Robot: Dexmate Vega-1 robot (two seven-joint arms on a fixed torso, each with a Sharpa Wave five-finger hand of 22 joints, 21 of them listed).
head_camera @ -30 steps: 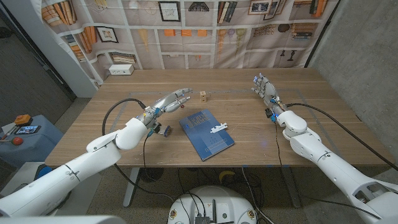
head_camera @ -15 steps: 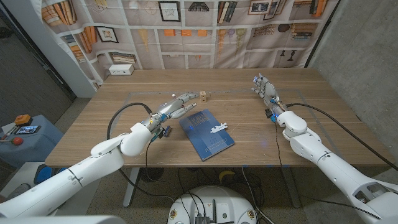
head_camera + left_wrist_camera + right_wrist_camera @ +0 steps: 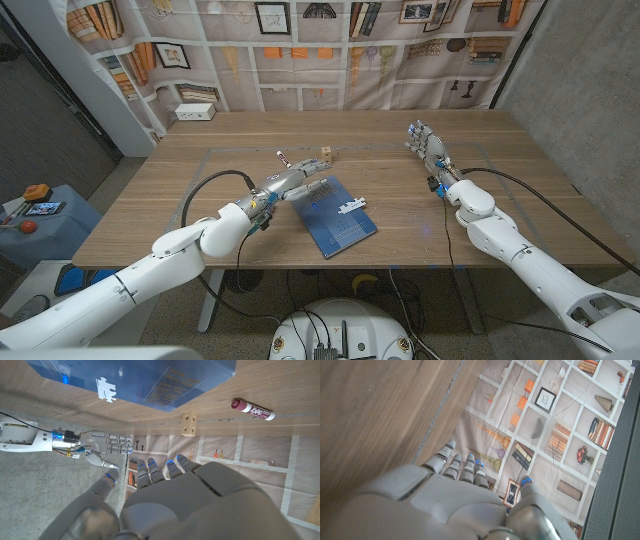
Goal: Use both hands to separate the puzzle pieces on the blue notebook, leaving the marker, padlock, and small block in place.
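Puzzle pieces (image 3: pixel 349 206) lie on the blue notebook (image 3: pixel 333 216), frame centre. Left hand (image 3: pixel 297 184), fingers apart and empty, reaches over the notebook's upper-left corner. Right hand (image 3: pixel 424 140), fingers apart, empty, upper right, well apart.

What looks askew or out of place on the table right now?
Only small things. The blue notebook lies skewed to the table edge, with the white puzzle pieces still joined on it near its right edge. The marker lies at a slant beside the small block. No spill or damage shows.
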